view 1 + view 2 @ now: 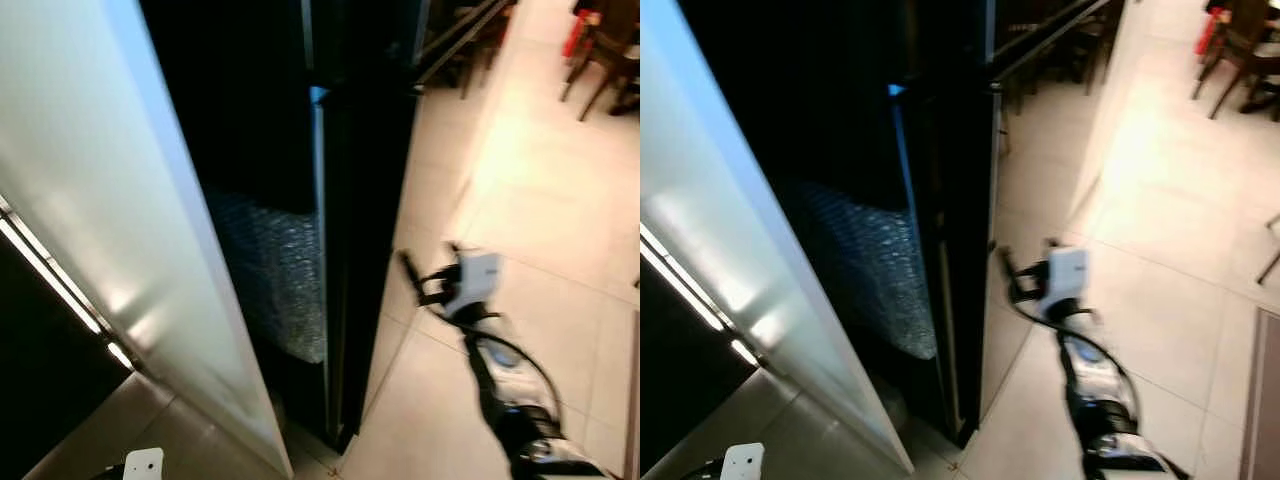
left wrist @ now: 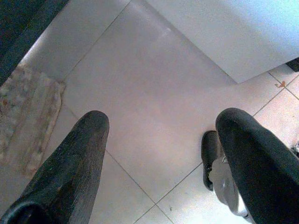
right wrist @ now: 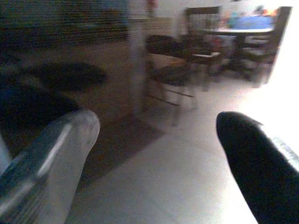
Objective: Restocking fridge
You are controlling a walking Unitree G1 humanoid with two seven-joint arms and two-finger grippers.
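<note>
The black fridge (image 1: 368,240) stands in front of me with its white door (image 1: 120,210) swung open to the left. Its inside is dark; only a textured, bubbly panel (image 1: 275,270) can be made out low down. My right gripper (image 1: 418,282) is raised beside the fridge's right front edge, over the tiled floor. It is open, and the right wrist view shows nothing between its fingers (image 3: 252,158). My left gripper (image 2: 161,126) hangs low by the bottom of the door, open and empty above the floor tiles.
Wooden chairs (image 1: 600,55) stand at the far right, and a dining table (image 3: 238,30) with more chairs lies beyond the right gripper. A woven mat (image 2: 23,121) lies on the floor near my foot (image 2: 212,161). Pale tiled floor (image 1: 540,200) spreads to the right.
</note>
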